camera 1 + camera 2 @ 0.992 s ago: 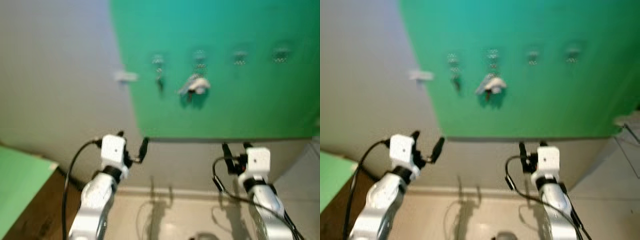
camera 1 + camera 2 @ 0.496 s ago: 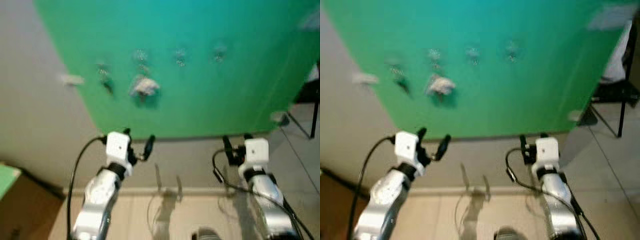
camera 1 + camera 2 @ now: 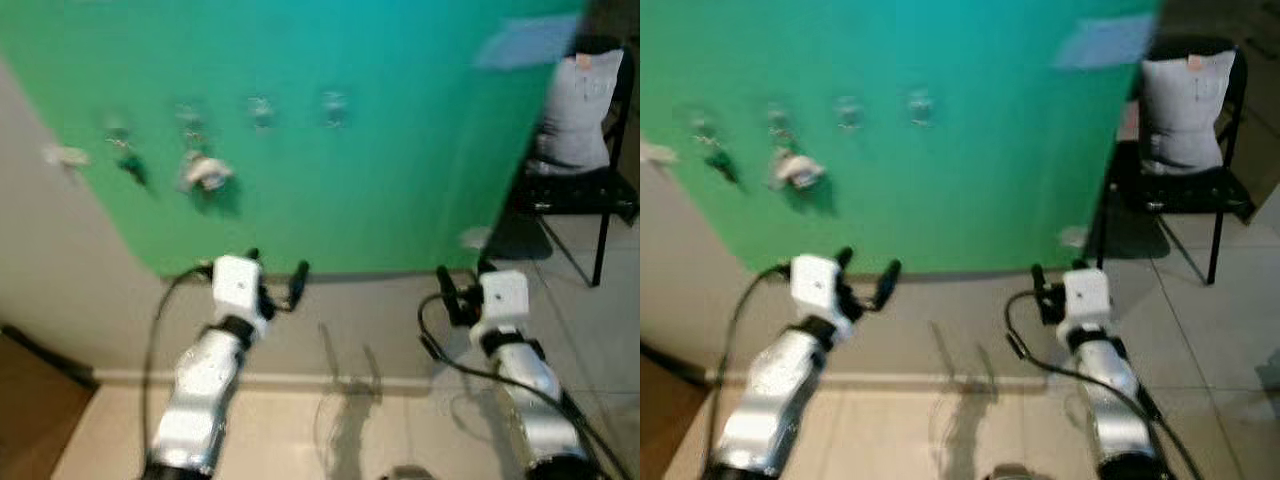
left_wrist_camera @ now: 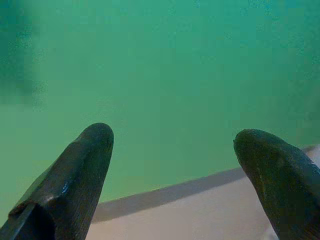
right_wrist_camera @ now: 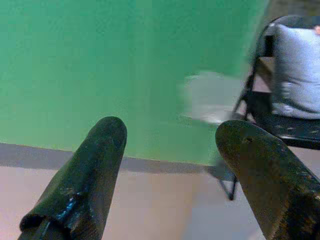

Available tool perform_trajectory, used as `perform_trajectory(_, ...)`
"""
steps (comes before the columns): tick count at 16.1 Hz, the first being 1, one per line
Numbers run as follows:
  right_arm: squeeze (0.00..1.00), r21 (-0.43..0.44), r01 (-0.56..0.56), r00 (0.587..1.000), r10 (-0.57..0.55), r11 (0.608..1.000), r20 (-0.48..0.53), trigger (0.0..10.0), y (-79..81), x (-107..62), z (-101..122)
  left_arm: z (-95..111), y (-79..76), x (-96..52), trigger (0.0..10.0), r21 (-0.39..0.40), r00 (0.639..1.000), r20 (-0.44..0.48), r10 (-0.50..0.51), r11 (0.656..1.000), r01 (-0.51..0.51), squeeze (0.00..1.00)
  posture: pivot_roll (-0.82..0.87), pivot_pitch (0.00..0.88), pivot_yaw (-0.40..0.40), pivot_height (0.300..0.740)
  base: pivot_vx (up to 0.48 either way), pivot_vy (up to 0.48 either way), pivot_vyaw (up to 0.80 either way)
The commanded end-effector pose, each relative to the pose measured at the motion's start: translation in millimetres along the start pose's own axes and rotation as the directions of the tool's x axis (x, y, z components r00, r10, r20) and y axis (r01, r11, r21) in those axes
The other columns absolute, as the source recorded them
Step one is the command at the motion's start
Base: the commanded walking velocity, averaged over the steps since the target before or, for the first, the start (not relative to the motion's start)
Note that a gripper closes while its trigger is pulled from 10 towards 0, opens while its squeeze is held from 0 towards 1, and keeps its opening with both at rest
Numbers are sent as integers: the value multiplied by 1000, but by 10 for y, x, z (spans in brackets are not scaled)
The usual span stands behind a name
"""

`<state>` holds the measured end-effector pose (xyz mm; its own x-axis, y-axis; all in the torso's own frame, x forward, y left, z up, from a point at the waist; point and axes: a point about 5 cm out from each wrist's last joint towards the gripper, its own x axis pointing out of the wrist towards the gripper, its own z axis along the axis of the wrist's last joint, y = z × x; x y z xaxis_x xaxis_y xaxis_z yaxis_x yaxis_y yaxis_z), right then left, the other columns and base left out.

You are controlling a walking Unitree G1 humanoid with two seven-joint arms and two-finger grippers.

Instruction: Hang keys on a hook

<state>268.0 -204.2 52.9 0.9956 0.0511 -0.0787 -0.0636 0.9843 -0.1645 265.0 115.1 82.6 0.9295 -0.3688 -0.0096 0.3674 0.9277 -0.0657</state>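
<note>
A green panel (image 3: 380, 180) on the wall carries a row of several small hooks (image 3: 260, 108). A pale, blurred bunch that may be the keys (image 3: 205, 172) hangs from the second hook from the left, and a small dark item (image 3: 130, 165) hangs from the first. My left gripper (image 3: 275, 278) is raised in front of the panel's lower edge, open and empty, as the left wrist view (image 4: 172, 145) confirms. My right gripper (image 3: 462, 285) is held up at the same height further right, open with nothing between its fingers (image 5: 85, 180).
A black folding chair (image 3: 600, 200) with a grey cushion (image 3: 575, 110) stands at the right, past the panel's edge. A small white fitting (image 3: 65, 155) sits on the beige wall at the left. A brown surface (image 3: 30, 410) lies at lower left. Tiled floor runs below the baseboard.
The camera has swung to the right, so the panel and hooks sit further left in the picture and the chair has come into view. Both grippers stay raised and open.
</note>
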Motion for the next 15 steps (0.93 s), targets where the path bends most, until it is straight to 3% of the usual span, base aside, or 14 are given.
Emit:
perform_trajectory(1,0,13,-6,1000,6,1000,20,10000,41,26,31,26,38,2,10000,9,1000,10,-4,1000,4,0,-235,0,108,740,0,-480,0)
perform_trajectory(9,0,6,3,1000,-3,1000,11,10000,61,70,27,26,111,56,10000,16,1000,9,-7,1000,7,0,-237,0,116,740,0,-473,-581)
perform_trajectory(13,0,-5,-4,1000,4,1000,11,10000,71,83,28,24,90,97,10000,14,1000,16,-18,1000,17,0,-244,0,117,740,0,-472,0)
perform_trajectory(15,0,3,-2,1000,2,1000,1,10000,64,77,12,31,120,90,10000,20,999,31,32,999,-33,0,-242,0,115,740,0,-472,0)
